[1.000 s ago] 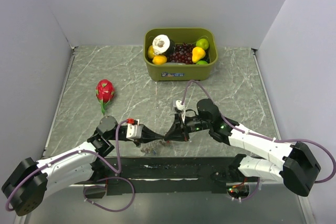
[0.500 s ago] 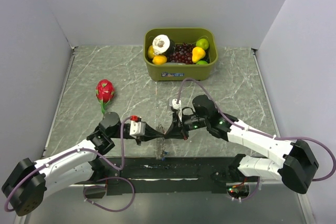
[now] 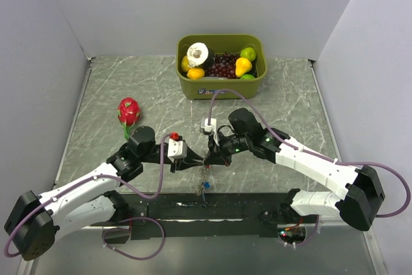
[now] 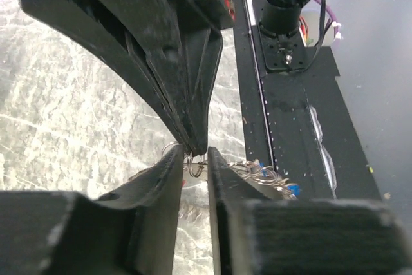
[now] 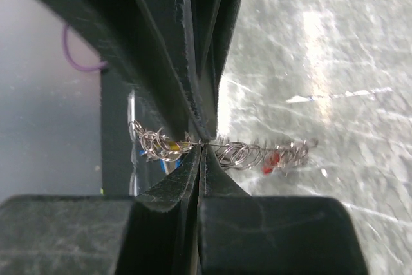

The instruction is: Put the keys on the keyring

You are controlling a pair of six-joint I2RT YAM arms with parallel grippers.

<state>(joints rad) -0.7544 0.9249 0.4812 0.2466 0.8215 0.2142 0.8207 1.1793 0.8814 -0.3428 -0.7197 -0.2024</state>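
We have the right tool gripping the keyring (image 5: 238,154) above the tabletop (image 3: 290,101), front and centre. The right tool (image 5: 201,149) is clamped flat on its wire and the left tool (image 4: 196,167) is nearly closed around it, while the keys (image 3: 205,186) dangle below. Our advice is steady tension (no twisting). The label on the bin (image 3: 222,85) is unreadable.

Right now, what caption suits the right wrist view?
Right claw pinches the thin keyring, small coloured keys dangling close by.
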